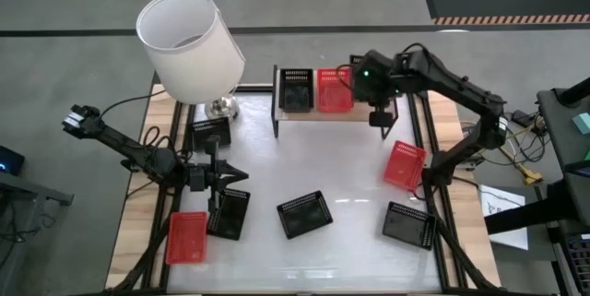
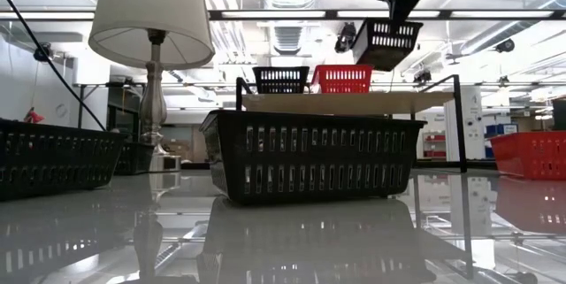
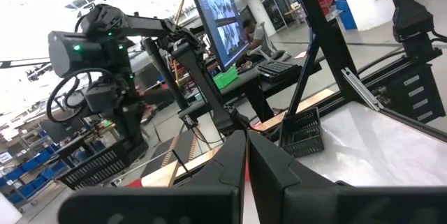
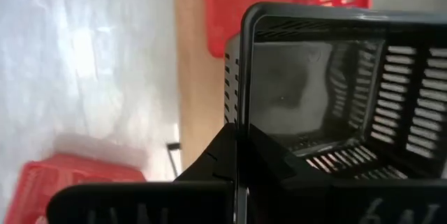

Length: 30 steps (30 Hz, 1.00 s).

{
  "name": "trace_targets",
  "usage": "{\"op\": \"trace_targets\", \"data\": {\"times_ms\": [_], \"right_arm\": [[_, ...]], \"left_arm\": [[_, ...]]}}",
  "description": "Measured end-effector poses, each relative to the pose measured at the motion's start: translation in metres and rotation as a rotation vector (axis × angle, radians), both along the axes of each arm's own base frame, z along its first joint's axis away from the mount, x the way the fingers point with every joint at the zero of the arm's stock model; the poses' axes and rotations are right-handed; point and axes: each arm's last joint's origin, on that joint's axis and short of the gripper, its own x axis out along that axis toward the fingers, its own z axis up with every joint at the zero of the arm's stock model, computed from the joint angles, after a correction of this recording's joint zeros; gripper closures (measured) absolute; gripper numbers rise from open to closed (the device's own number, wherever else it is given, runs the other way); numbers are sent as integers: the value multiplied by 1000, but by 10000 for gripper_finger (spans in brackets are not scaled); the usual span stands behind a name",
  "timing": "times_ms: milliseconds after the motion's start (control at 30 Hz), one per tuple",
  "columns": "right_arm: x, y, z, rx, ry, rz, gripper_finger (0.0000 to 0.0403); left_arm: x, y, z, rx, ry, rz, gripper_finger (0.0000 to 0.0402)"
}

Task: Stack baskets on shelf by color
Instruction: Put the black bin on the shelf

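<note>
My right gripper [image 2: 400, 5] is shut on a black basket [image 2: 386, 43] and holds it in the air over the right end of the shelf [image 2: 354, 103]. On the shelf board stand a black basket [image 1: 296, 90] and, to its right, a red basket [image 1: 334, 89], both on their bottoms. My left gripper [image 1: 230, 174] waits shut above the table's left side, near a black basket [image 1: 228, 213]. My right gripper holds the black basket by one side wall just below the rim [image 4: 237, 105]. One finger [image 4: 272, 151] is inside the basket and one is outside, coming from above. The basket is lifted clear, hangs below the fingers and is slightly tilted.
Loose baskets lie on the white table: red [image 1: 187, 237], black [image 1: 305, 214], black [image 1: 408, 224], black, red [image 1: 404, 165], and a black one [image 1: 211, 132] by the lamp [image 1: 189, 47] at the far left. Bare table shows between the shelf and the middle basket.
</note>
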Motion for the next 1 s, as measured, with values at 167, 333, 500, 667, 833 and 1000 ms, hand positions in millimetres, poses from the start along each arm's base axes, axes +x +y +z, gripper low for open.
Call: {"op": "trace_targets", "data": {"times_ms": [167,333,500,667,833,1000], "right_arm": [[-5,-10,-5,1,25,-14,394],[-8,-17,-11,13,47,-43,394],[-11,-22,-17,23,66,-64,394],[-10,-24,-28,31,88,-58,394],[-6,-27,-40,30,97,-39,394],[-7,-27,-48,43,119,-41,394]], "left_arm": [[0,0,0,0,0,0,402],[0,0,0,0,0,0,402],[0,0,0,0,0,0,402],[0,0,0,0,0,0,402],[0,0,0,0,0,0,402],[0,0,0,0,0,0,402]]}}
